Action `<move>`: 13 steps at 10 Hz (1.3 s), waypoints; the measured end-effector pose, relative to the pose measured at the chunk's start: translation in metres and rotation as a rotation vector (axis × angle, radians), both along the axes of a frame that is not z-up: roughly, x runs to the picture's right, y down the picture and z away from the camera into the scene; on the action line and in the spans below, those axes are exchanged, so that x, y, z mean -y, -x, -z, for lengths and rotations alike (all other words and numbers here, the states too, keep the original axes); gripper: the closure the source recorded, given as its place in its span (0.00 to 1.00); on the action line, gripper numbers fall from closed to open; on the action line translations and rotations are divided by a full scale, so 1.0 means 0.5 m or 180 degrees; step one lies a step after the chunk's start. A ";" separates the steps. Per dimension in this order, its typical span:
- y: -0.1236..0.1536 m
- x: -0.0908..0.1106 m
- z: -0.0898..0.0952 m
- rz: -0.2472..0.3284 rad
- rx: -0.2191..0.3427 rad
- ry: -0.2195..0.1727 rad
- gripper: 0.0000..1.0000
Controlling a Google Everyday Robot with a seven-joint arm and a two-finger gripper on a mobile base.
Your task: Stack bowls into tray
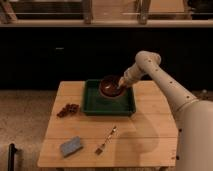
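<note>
A dark green tray [100, 106] lies at the back middle of the wooden table. A dark reddish-brown bowl [110, 86] sits over the tray's back right part, tilted toward me. My gripper [121, 85] reaches in from the right on the white arm and is at the bowl's right rim. Whether the bowl rests in the tray or hangs just above it does not show. Only this one bowl shows clearly.
A cluster of small dark red pieces [67, 109] lies left of the tray. A grey-blue sponge [72, 146] lies at the front left. A fork [106, 140] lies in front of the tray. The wooden table [150, 135] stands before a dark counter wall.
</note>
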State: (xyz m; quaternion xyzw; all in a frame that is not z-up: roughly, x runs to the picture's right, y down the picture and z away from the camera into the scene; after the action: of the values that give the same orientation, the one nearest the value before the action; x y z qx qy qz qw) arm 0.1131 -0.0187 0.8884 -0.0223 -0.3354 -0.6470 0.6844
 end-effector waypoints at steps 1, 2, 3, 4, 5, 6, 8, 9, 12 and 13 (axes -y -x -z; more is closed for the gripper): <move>0.004 0.000 -0.010 -0.0009 0.0020 0.0031 1.00; 0.005 -0.002 -0.018 -0.0025 0.0038 0.0060 1.00; 0.010 -0.007 -0.032 -0.0049 0.0067 0.0099 1.00; 0.017 -0.012 -0.043 -0.0068 0.0094 0.0130 1.00; 0.022 -0.014 -0.050 -0.0076 0.0115 0.0150 1.00; 0.025 -0.019 -0.056 -0.0078 0.0138 0.0183 1.00; 0.029 -0.027 -0.062 -0.0079 0.0172 0.0274 0.86; 0.028 -0.031 -0.063 -0.0074 0.0181 0.0304 0.77; 0.027 -0.043 -0.060 -0.0056 0.0198 0.0365 0.47; 0.026 -0.047 -0.058 -0.0056 0.0204 0.0374 0.35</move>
State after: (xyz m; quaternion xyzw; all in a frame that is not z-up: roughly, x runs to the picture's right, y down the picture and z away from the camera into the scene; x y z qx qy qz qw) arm 0.1000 0.0047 0.9175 -0.0389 -0.3947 -0.6205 0.6765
